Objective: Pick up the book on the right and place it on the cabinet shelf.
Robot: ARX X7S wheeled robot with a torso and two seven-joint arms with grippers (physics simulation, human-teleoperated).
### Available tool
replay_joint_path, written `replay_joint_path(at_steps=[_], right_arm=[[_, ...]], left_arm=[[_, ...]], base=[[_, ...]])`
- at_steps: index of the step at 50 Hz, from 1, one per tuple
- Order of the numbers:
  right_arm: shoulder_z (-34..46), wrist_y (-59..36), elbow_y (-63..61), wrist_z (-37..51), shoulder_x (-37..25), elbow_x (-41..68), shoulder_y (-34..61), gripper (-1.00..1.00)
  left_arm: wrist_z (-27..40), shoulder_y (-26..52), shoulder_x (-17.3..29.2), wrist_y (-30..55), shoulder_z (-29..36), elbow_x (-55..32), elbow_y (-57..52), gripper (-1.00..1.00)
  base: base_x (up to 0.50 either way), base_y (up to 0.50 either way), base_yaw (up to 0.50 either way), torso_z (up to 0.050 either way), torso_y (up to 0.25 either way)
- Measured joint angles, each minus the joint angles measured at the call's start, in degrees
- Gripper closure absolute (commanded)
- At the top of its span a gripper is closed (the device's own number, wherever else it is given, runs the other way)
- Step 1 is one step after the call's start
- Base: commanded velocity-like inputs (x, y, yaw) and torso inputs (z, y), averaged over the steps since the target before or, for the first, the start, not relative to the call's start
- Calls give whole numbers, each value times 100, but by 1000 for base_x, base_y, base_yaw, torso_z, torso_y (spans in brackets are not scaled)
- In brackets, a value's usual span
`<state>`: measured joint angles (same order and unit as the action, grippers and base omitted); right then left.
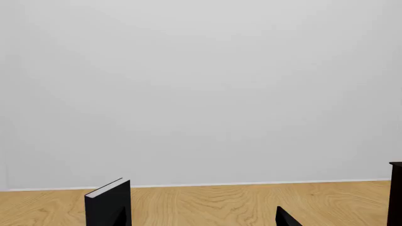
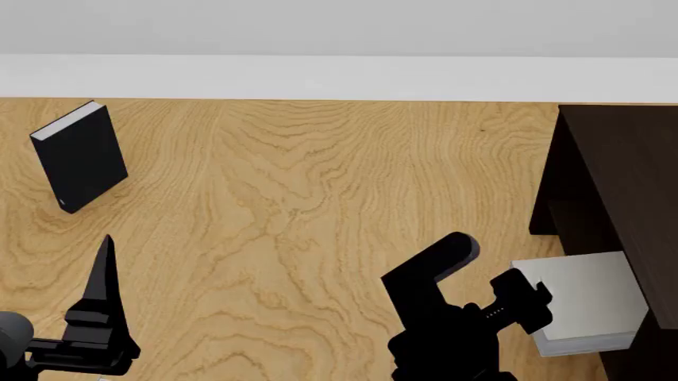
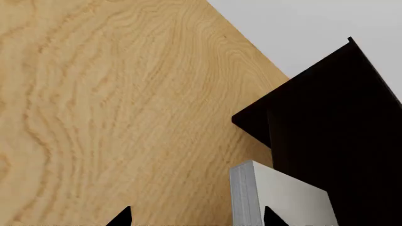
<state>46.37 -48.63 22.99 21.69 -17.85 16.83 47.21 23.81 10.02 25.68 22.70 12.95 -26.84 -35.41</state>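
Observation:
The light-grey book with white page edges lies flat at the right, part of it under the top board of the very dark cabinet. The shelf board itself is hidden. My right gripper is open at the book's near left corner. In the right wrist view, the book's page edge stands between the spread fingertips of the right gripper, close to one of them, with the cabinet behind. I cannot tell whether a finger touches it. My left gripper is open and empty at the lower left.
A black book stands upright on the wooden table at the far left. It also shows in the left wrist view, beside the left gripper. A grey wall lies behind the table. The cabinet's edge shows there too.

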Motion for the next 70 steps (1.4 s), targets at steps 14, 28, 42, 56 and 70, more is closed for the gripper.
replay_joint_path(at_steps=[14,28,42,56,70], right_arm=[[-99,138,253,-135,55,120,15,-100],[-159,322,515,-250,94,191,9,-100],[-200,406,649,-328,115,257,-5,-100],[-199,509,875,-407,177,272,43,-100],[-174,859,1598,-559,344,207,218,-100]], left_arm=[[13,22,6,5,28,-7,9,-100],[37,56,3,24,81,12,25,-100],[55,71,4,27,102,0,44,-100],[39,62,18,-24,75,-43,86,-100],[21,58,28,-88,66,-48,164,-100]], base=[[0,0,0,0,0],[0,0,0,0,0],[0,0,0,0,0],[0,0,0,0,0],[0,0,0,0,0]])
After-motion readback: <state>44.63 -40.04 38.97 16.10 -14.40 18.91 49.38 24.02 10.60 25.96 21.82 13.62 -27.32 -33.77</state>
